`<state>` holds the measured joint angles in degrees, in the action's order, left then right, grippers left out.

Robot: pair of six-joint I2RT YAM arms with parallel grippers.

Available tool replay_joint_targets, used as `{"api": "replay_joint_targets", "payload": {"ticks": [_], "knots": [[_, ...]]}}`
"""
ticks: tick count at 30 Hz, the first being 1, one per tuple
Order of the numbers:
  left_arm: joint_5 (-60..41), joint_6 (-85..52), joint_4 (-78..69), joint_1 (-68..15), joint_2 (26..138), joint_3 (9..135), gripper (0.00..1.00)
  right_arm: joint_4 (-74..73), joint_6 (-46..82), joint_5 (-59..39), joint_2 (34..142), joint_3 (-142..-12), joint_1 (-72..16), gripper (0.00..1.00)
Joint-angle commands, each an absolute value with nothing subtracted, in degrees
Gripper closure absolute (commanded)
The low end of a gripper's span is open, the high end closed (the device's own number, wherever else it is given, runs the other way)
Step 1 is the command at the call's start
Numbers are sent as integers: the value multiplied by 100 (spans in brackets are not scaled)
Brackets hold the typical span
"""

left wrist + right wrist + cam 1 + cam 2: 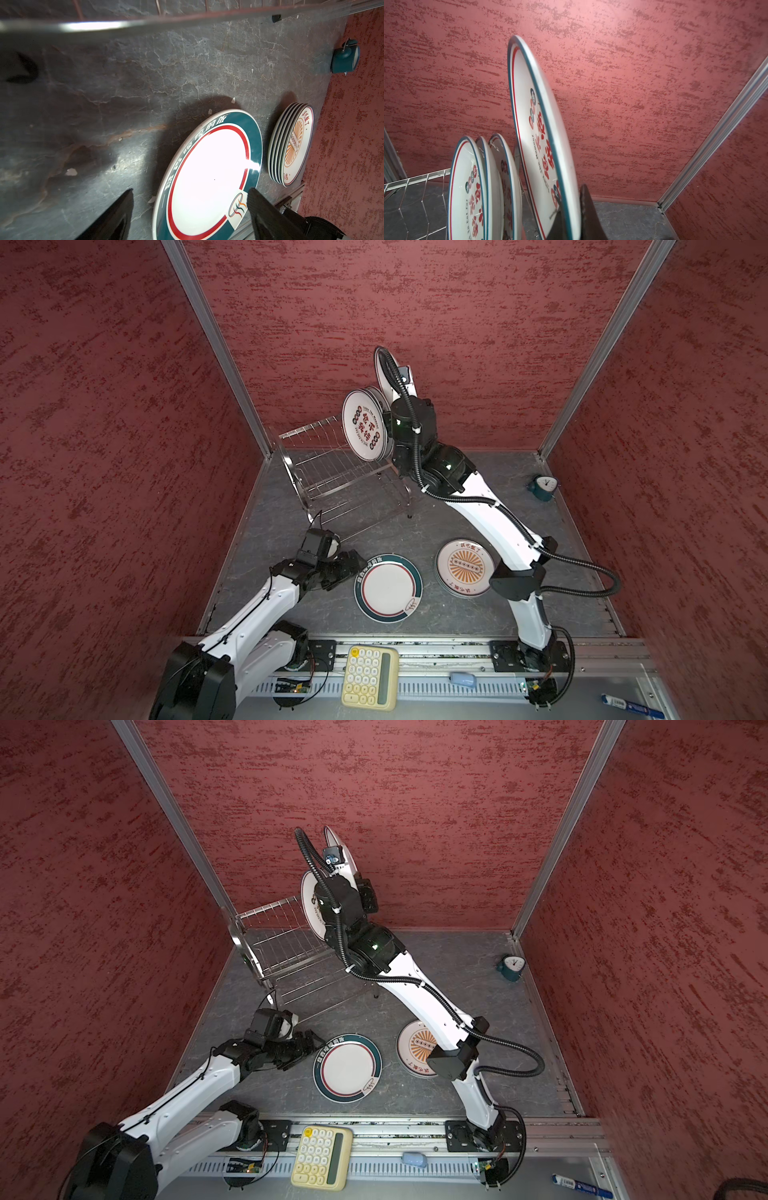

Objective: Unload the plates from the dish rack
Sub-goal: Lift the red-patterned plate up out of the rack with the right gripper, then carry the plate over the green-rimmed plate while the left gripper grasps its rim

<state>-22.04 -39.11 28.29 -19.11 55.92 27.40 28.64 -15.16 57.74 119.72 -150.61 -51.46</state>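
Red Chinese characters and rows of small red and dark round marks are printed on the lifted plate (542,128), which is white with a thin teal edge. A line of small Latin letters is also seen there, but it cannot be read. This plate is clamped at its rim by the right pincer (572,209) and held on edge above the dish rack (328,472). In the shiny wire top shelf three plates (467,187) of the same design are stood upright.

On the dark, veined, stone-like desk (457,510) the teal-banded plate (388,587), with white characters and a thin red ring, is laid flat. Near it the sunburst stack (464,568) is placed. The left pincer (191,190) is spread wide and empty, just beside the teal rim.
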Motion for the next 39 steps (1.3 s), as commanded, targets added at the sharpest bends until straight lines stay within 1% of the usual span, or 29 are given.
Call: {"api": "replay_joint_targets", "payload": {"ticks": [1,4,7,10,12,14,17,20,22,25,29,34,39], "knots": [[-2224,-3852,2769,-1875,5630,2896,14,2059,-2094,6353,11416,-15153,-5124,100],[-2215,-3869,2721,-1879,5606,2926,14,2225,-1987,6304,11201,-15114,-5119,100],[-2239,-3874,2668,-1879,5575,2958,14,2734,-1663,6263,10932,-15087,-5127,100],[-2288,-3886,2632,-1904,5529,3028,14,3923,-694,6067,10547,-14993,-5134,100],[-2283,-3915,2594,-1957,5448,3082,14,5041,345,5749,10186,-14780,-5133,100],[-2276,-3945,2542,-2026,5384,3109,14,5718,1236,5394,9672,-14108,-5133,100],[-2263,-4005,2459,-2128,5338,3132,14,5857,2216,4699,8602,-12308,-5120,100],[-2268,-4034,2367,-2196,5335,3138,14,6055,3076,4212,7753,-10955,-5102,100],[-2285,-4060,2283,-2251,5345,3155,14,6032,3484,3801,7316,-10193,-5080,100],[-2255,-4092,2211,-2350,5383,3221,14,5725,3912,2929,6690,-9068,-4972,100],[-2302,-4222,1991,-2498,5351,3188,14,5152,4348,1710,6174,-7791,-4719,100],[-2515,-4440,1501,-2663,5341,3052,15,4092,4713,369,5908,-6513,-4453,100],[-2634,-4533,1161,-2767,5470,2982,15,3419,4843,-561,6060,-5984,-4333,100]]}}
